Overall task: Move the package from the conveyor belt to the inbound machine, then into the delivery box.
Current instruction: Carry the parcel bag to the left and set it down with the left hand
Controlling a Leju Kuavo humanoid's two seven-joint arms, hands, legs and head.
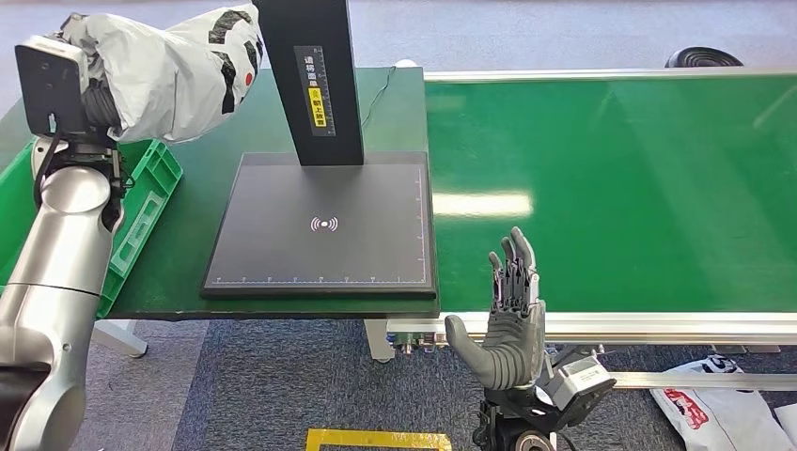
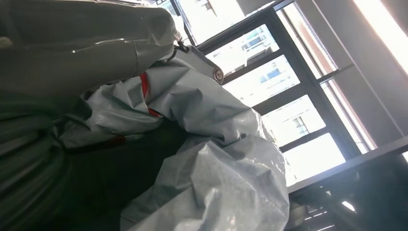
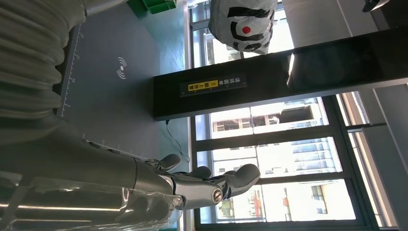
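Package [image 1: 174, 75]: a crumpled grey-and-white plastic mailer with black markings and a red dot, carried aloft at the far left of the head view, clear of every surface. It is held by the left hand [image 1: 94, 103], whose fingers are hidden behind the bag and the wrist unit; how they wrap it cannot be told, though the left wrist view shows the film bunched against the hand [image 2: 72, 53]. The package's long axis runs roughly left to right, its free end reaching toward the black post of the inbound machine [image 1: 324, 225]. Directly below and just to the robot's left sits the green delivery box [image 1: 150, 193], part hidden by the left arm. The relation that governs the coming move, as judged: the package hangs above the box's inner edge, so lowering and a small leftward shift would place it inside. The right hand [image 1: 512, 315] stands upright at the near edge of the green conveyor belt [image 1: 611, 188], fingers extended, holding nothing, well apart from the package.
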